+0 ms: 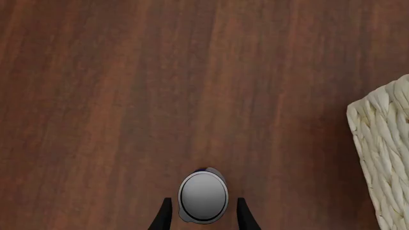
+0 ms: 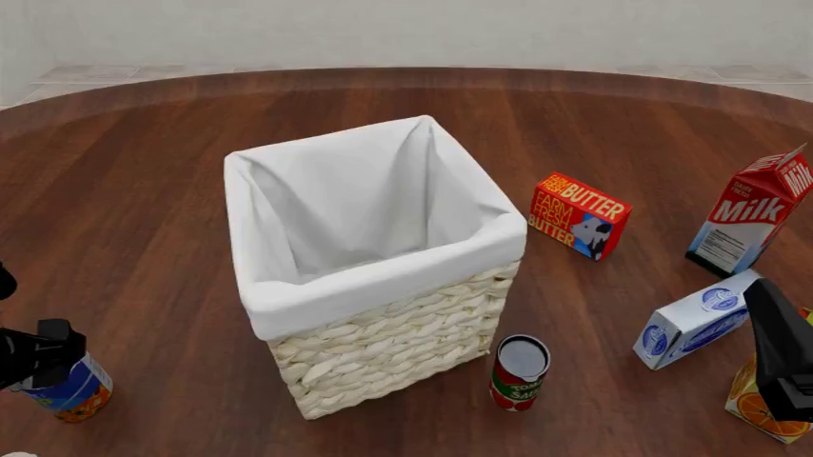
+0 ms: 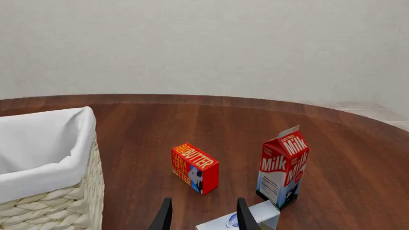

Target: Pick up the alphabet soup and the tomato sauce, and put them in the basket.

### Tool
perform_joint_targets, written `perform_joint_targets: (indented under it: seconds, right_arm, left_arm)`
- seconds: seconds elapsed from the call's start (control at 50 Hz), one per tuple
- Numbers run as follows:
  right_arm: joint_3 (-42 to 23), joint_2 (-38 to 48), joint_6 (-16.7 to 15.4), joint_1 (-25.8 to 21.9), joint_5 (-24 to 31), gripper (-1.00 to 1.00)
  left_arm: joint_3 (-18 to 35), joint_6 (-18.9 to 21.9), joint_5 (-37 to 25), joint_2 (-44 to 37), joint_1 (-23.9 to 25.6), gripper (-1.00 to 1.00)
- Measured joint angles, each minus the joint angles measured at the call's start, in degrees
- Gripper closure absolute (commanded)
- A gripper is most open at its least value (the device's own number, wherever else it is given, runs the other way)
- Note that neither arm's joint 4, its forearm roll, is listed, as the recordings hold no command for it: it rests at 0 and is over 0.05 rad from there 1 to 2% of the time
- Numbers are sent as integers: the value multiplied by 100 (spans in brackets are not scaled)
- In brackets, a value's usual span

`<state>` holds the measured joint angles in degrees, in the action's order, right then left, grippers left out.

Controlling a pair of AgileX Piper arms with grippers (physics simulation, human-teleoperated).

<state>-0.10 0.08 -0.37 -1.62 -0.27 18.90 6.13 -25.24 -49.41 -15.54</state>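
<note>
**Soup can sits below our open left jaws, basket off to the right**

Our left gripper [image 1: 202, 221] hangs over the alphabet soup [image 2: 67, 388], which stands upright on the table [image 2: 152, 209] at the near left corner of the front view. From the left wrist camera we look straight down on its silver lid, with one dark finger on each side of the can; the jaws are open above it, not yet down around it. The can's long axis runs along our line of approach, so the grip falls across its round side.

The basket [image 2: 394, 352] stands near, to the right of the can, its woven wall showing at the edge of the left wrist view. We judge the coming move as a lowering over the can to grip it, then a lift and a carry rightward over the cloth rim.

The tomato sauce [image 2: 520, 372] stands upright just beside the basket's near right corner, closer to our right gripper [image 3: 202, 219], whose jaws are apart and hold nothing.
</note>
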Motion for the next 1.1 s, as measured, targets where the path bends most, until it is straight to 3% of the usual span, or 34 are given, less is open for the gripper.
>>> perform_joint_targets:
  seconds: [1.1]
  right_arm:
    - [-1,-1,-1,-4,-2,-100]
  left_arm:
    - [-525,122,916,-560,-93,-100]
